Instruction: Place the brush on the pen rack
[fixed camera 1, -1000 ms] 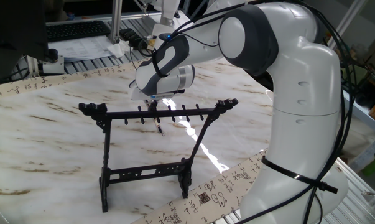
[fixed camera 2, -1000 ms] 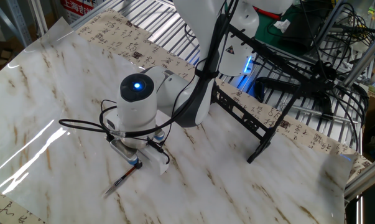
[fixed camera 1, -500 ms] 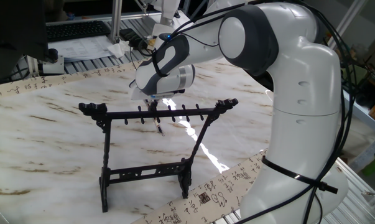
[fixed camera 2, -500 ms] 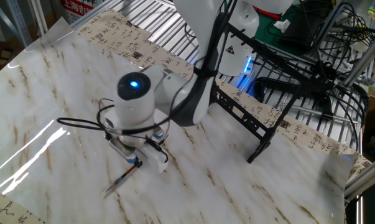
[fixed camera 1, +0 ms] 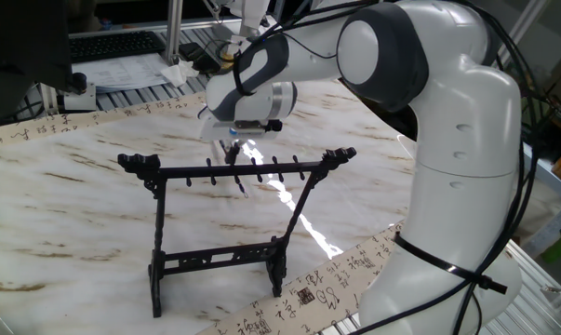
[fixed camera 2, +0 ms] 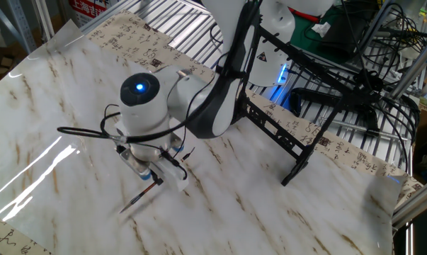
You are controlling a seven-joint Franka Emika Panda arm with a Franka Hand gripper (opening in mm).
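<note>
The end effector (fixed camera 2: 155,177) hangs over the marbled worktop (fixed camera 1: 66,195), pointing down, its fingers pinched on the brush (fixed camera 2: 140,196) near the middle of the shaft. The brush slants down and away from the fingers, with the dark tip at the low end; whether that tip touches the worktop or sits just above it cannot be told. In the view from in front of the rack (fixed camera 1: 226,173), the end effector (fixed camera 1: 230,149) sits just behind the long top bar, close to its middle, and the lower part of the brush (fixed camera 1: 241,185) shows below the bar (partly crossed by the pegs). The rack stands upright on its two legs, between the camera and the arm (fixed camera 1: 420,102). In the other view the rack (fixed camera 2: 294,138) is seen from its far side, well apart from the brush. A strip of paper with calligraphy (fixed camera 1: 38,128) lies along the worktop's far edge.
</note>
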